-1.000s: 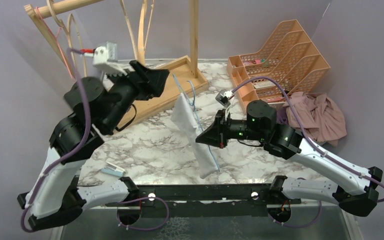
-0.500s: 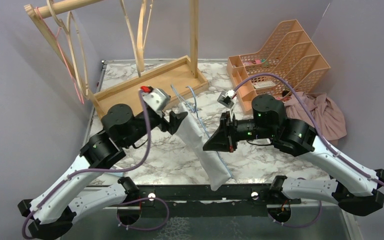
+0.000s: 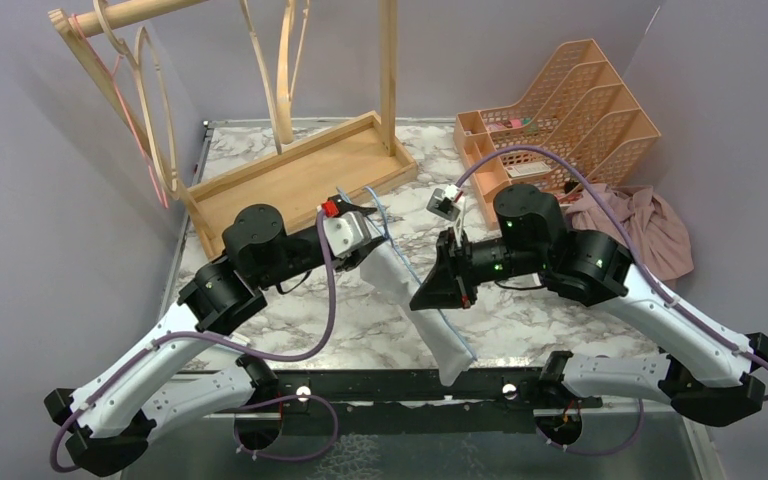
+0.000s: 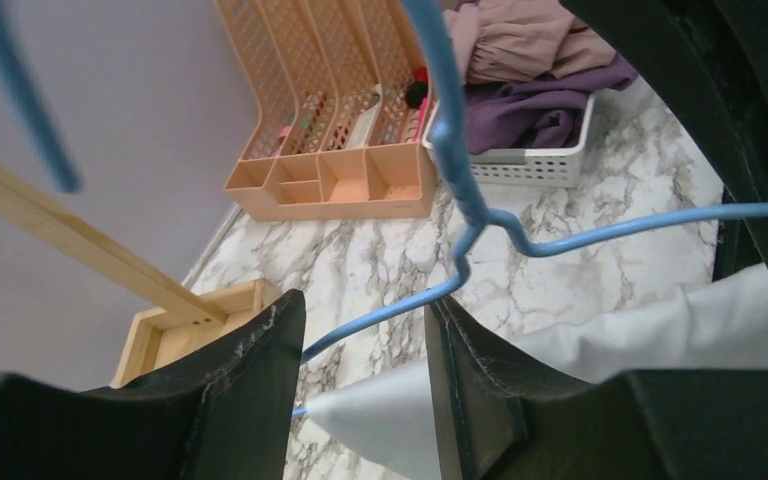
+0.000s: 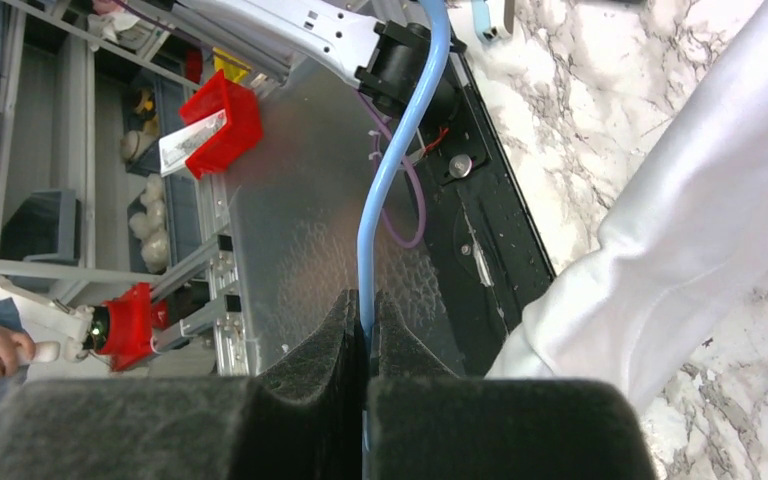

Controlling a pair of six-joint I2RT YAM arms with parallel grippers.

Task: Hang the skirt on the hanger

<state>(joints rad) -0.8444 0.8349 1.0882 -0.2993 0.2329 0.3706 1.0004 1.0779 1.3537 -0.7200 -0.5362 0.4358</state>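
A white skirt (image 3: 415,300) drapes over a thin blue wire hanger (image 3: 382,212), held slanting above the marble table (image 3: 290,310). My right gripper (image 3: 432,292) is shut on the hanger's wire (image 5: 385,190), and the skirt (image 5: 700,230) hangs just to its left. My left gripper (image 4: 362,305) stands open at the hanger's upper end. The blue wire (image 4: 560,240) and a corner of the skirt (image 4: 610,330) run between its fingers. In the top view its fingertips show past the wrist.
A wooden rack with a tray base (image 3: 300,170) and bent wooden hangers stands at the back left. An orange file sorter (image 3: 560,110) sits at the back right, beside a white basket (image 4: 530,165) with pink and purple clothes (image 3: 635,235).
My left arm has dropped from the wooden rack to the hanger's top, its jaws now astride the wire and skirt corner. The right gripper has carried the hanger and skirt a little nearer.
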